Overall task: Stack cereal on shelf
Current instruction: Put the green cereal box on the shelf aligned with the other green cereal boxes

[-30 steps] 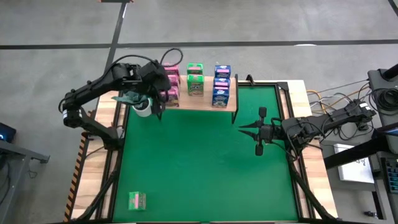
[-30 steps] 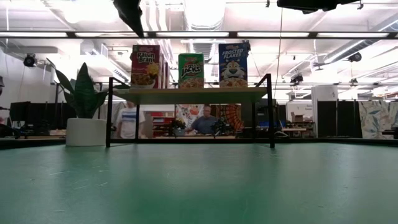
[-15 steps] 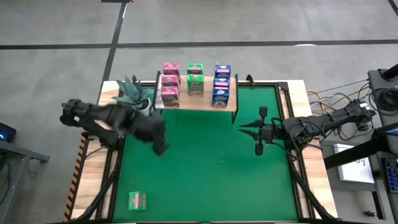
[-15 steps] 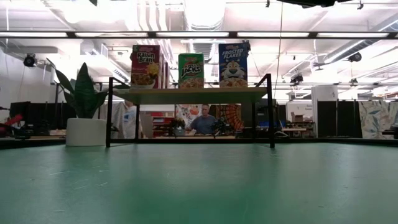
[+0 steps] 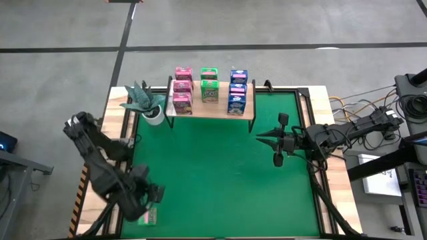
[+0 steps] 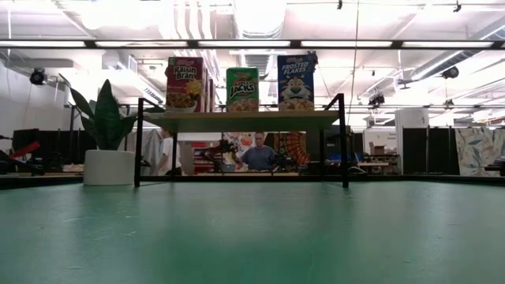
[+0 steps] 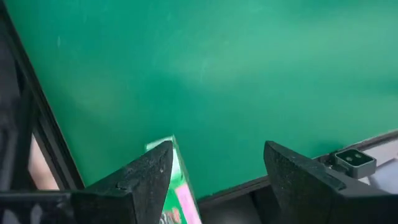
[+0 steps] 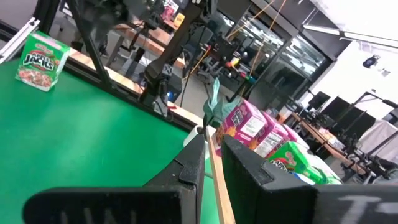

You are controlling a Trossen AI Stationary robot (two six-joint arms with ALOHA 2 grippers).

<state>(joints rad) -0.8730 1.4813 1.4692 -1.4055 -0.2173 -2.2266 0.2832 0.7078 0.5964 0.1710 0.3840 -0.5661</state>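
Reaching for the last green box (image 5: 148, 215), I have the left gripper (image 5: 151, 200) low over the mat's (image 5: 220, 173) near corner with its jaws spread wide and holding nothing; in the wrist view the box sits just beside one finger (image 7: 146, 177), not yet between the two, so I judge the jaws need to shift across before closing. The right gripper (image 5: 259, 139) waits out from the shelf's end, jaws nearly shut and empty. The shelf (image 5: 243, 112) carries eight boxes in rows by colour: pink (image 5: 181, 90), green (image 5: 209, 84), blue (image 5: 237, 91), with the green row looking one short
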